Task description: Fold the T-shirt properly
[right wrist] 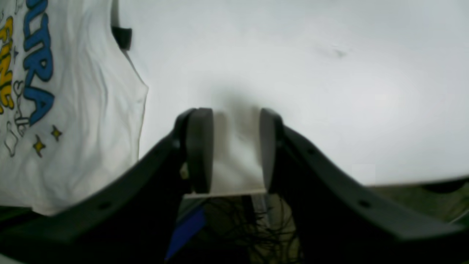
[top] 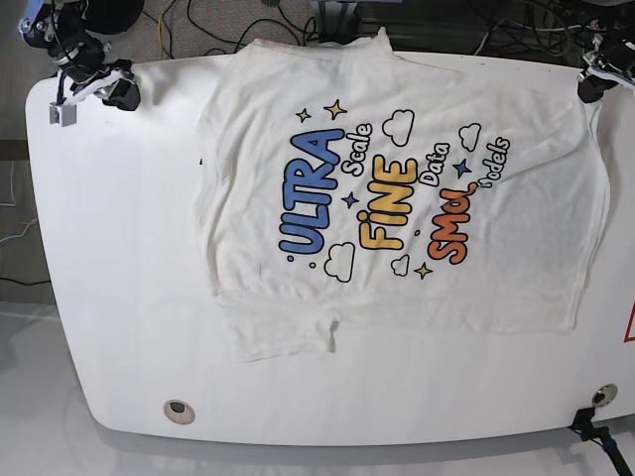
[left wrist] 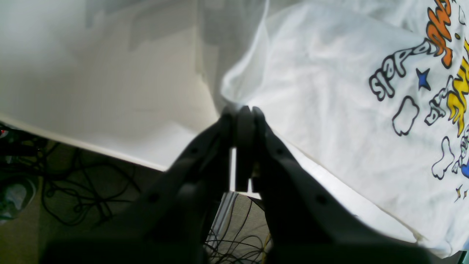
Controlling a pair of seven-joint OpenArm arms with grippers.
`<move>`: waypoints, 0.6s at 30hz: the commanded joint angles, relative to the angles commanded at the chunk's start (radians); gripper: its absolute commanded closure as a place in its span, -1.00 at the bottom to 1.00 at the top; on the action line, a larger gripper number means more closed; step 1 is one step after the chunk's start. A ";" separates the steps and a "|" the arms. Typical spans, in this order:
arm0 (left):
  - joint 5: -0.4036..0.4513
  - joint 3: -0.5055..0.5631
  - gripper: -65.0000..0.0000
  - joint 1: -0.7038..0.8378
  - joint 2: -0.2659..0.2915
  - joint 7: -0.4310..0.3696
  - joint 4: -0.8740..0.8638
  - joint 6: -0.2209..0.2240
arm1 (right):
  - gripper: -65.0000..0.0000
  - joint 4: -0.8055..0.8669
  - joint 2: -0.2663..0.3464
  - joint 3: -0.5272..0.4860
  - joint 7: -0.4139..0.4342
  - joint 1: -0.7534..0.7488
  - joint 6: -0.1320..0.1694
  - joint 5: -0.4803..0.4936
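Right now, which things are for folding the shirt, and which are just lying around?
For the job:
- T-shirt, spread on the table
- left gripper, shut on the T-shirt's edge
- right gripper, open over bare table, holding nothing

Just lying about:
- white table
- cables on the floor
- small round disc near the table's edge

A white table (top: pixel 119 297) with a round port (top: pixel 179 410) near one edge; tangled cables (left wrist: pixel 84 190) on the floor.

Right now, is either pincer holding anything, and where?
The left pincer pinches the T-shirt at a corner of its edge; the right pincer is open, holding nothing.
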 joint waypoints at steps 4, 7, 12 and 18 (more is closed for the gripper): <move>0.019 0.022 0.96 -0.004 0.036 0.019 -0.010 0.022 | 0.39 -0.004 -0.028 -0.011 -0.015 0.022 0.001 -0.001; 0.019 0.039 0.93 -0.004 0.036 0.019 -0.010 0.022 | 0.39 -0.004 -0.028 -0.011 -0.015 0.022 0.001 -0.001; 0.019 0.042 0.92 -0.004 0.037 0.019 -0.010 0.022 | 0.39 -0.004 -0.028 -0.011 -0.015 0.022 0.001 -0.001; 0.019 0.039 0.92 -0.004 0.037 0.019 -0.010 0.022 | 0.39 -0.004 -0.028 -0.011 -0.015 0.022 0.003 -0.001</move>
